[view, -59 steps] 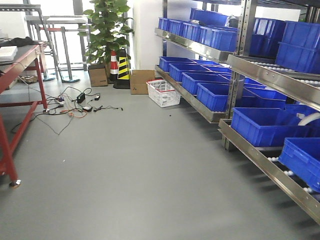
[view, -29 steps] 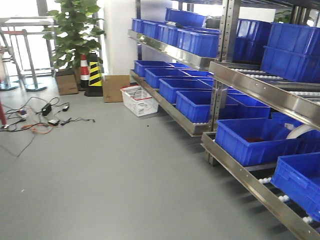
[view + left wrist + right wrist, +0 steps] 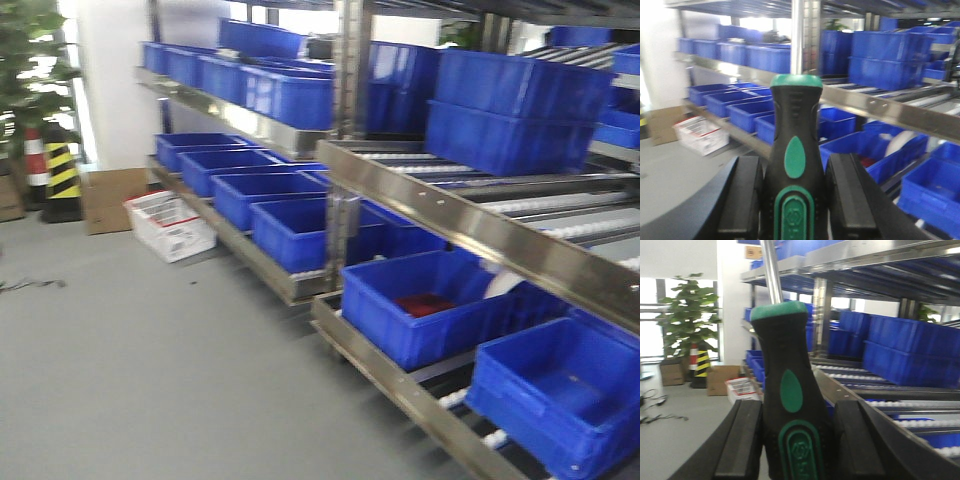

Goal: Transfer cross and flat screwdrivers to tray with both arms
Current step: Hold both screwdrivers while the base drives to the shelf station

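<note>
Left gripper [image 3: 796, 200] is clamping the 1st screwdriver [image 3: 795, 125] by its black-and-green handle, butt end low. Right gripper [image 3: 796, 445] is clamping the 2nd screwdriver [image 3: 786, 360] likewise, shaft pointing up. Grey tray is not showing in any view. Front camera is showing blue bins [image 3: 430, 310] on a steel rack [image 3: 450, 215]. Risks: a jolt could be sliding the tapered handles loose, and upright shafts could be snagging the rack.

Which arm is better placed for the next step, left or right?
Neither clearly. The left pincer holds one screwdriver by its handle, the right pincer holds the other screwdriver likewise, and no tray is in view.
</note>
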